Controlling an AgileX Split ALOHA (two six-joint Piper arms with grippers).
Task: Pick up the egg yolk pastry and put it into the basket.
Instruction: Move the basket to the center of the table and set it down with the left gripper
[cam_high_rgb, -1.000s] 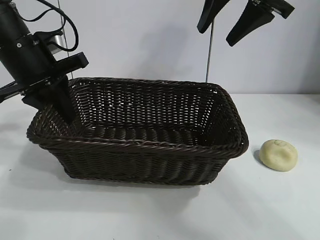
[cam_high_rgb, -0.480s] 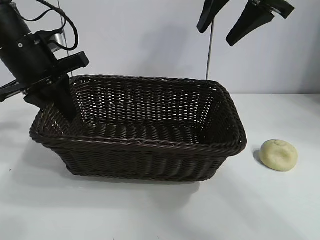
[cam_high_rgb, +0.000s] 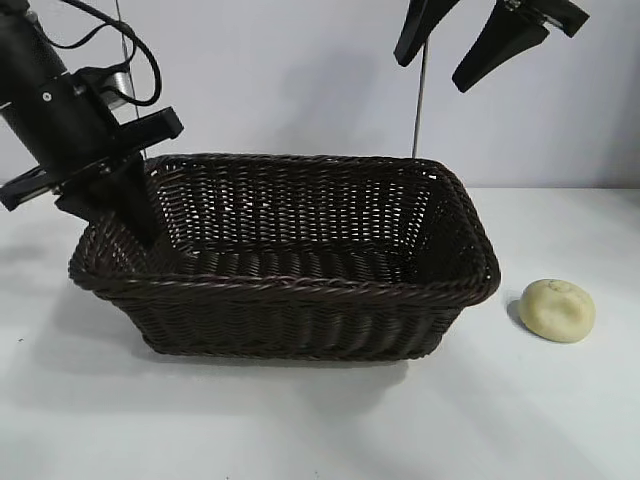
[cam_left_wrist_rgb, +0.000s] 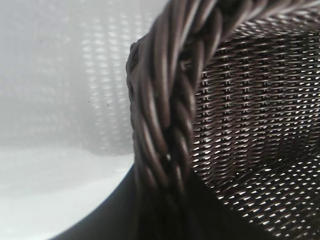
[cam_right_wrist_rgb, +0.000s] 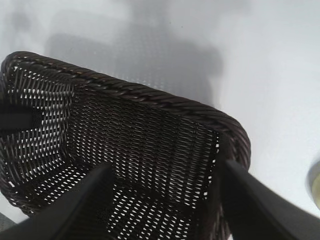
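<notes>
The egg yolk pastry (cam_high_rgb: 557, 310), a small pale-yellow dome, lies on the white table just right of the basket, untouched. The dark brown wicker basket (cam_high_rgb: 300, 290) stands in the middle with nothing inside. My left gripper (cam_high_rgb: 136, 222) is shut on the braided rim (cam_left_wrist_rgb: 165, 115) at the basket's left end, one finger inside the wall and one outside. My right gripper (cam_high_rgb: 435, 68) hangs high above the basket's right half, open and holding nothing. In the right wrist view its fingers (cam_right_wrist_rgb: 75, 210) frame the basket's inside (cam_right_wrist_rgb: 145, 150).
The white tabletop (cam_high_rgb: 320, 430) stretches in front of the basket and around the pastry. A thin vertical rod (cam_high_rgb: 420, 110) stands behind the basket against the pale wall. Cables trail from the left arm (cam_high_rgb: 50, 90).
The left gripper has shifted a little to the right and down with the rim in its grip, dragging the basket's left end rightward. The right gripper and the pastry have not moved.
</notes>
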